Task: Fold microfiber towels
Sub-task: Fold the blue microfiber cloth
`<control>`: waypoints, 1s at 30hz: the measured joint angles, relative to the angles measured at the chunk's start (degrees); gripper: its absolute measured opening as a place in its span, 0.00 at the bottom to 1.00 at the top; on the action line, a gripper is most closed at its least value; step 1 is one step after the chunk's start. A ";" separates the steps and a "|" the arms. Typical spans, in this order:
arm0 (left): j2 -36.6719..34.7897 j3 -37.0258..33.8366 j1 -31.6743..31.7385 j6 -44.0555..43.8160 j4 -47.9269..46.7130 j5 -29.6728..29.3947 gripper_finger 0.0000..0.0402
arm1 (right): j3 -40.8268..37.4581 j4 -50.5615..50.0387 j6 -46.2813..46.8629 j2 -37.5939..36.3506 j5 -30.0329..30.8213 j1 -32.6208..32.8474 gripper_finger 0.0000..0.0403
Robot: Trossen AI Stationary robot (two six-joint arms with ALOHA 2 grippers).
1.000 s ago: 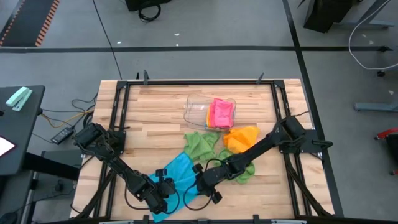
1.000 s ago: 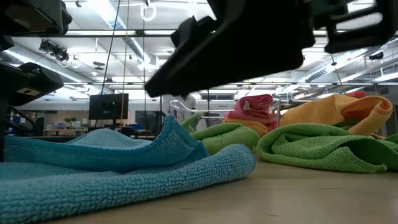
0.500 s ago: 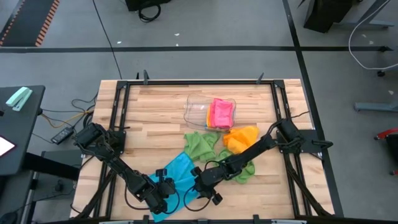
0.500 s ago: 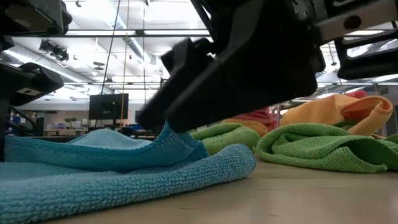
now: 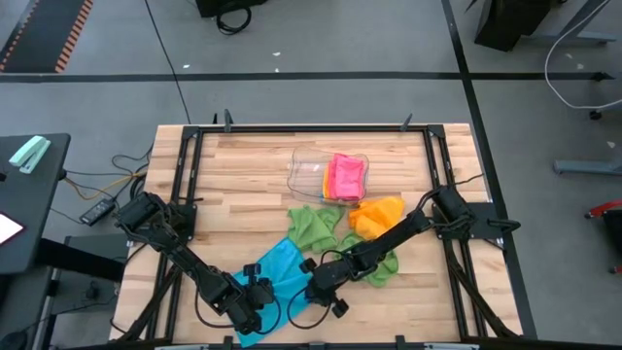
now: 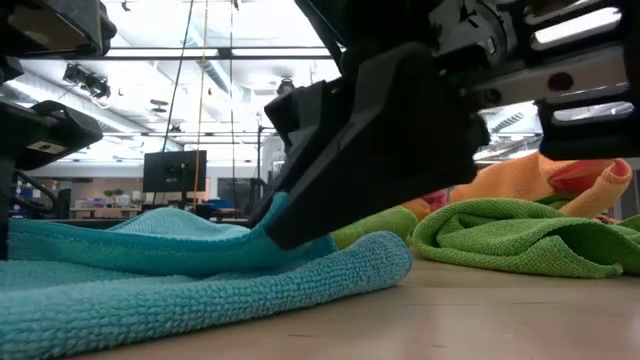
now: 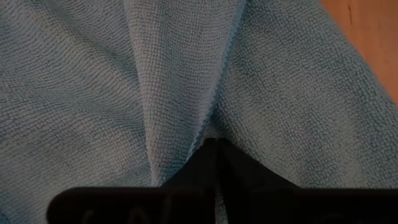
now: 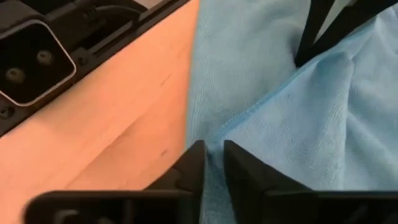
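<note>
A blue towel [image 5: 279, 269] lies rumpled near the table's front edge, with a raised ridge [image 6: 262, 228] in the low view. My left gripper [image 5: 255, 302] is shut on its near left part. My right gripper [image 5: 316, 288] stands low at the towel's right edge [image 8: 205, 127], its fingers a narrow gap apart with blue cloth showing between them. Two green towels [image 5: 311, 226] [image 5: 381, 268] and an orange towel [image 5: 379, 216] lie bunched behind. A pink towel [image 5: 346, 177] lies in the clear tray [image 5: 306, 173]. My left gripper pinches a raised fold of the blue towel [image 7: 208, 124] between its two shut fingers. The cloth spreads away from the fingertips in creases, and the rest lies on the table. My right gripper comes slanting down from the table's right. One finger [image 6: 300, 225] meets the towel's raised ridge. Whether the cloth edge [image 8: 214, 142] is pinched, I cannot tell.
Bare wood [image 5: 408, 301] lies to the right of the blue towel at the front. The table's black frame rails [image 5: 190, 194] run along both sides. The low camera's housing [image 8: 34, 59] sits at the table's near edge, close to my right gripper.
My right gripper has come down onto the blue towel's raised ridge. The towel has kept its shape.
</note>
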 joint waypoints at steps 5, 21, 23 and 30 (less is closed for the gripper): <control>0.00 0.00 0.01 0.00 0.00 -0.01 0.06 | 0.00 -0.61 1.09 0.00 -0.01 -0.47 0.02; 0.00 0.00 -0.02 0.00 0.48 -0.10 0.06 | -0.02 -3.16 3.57 -2.69 1.18 -5.59 0.01; 0.00 0.00 -0.06 -0.01 0.50 -0.06 0.06 | -0.02 -3.90 3.26 -3.01 1.50 -6.20 0.01; 0.00 0.00 -0.35 0.00 0.46 -0.20 0.03 | 0.00 -4.25 2.57 -3.67 1.68 -7.68 0.01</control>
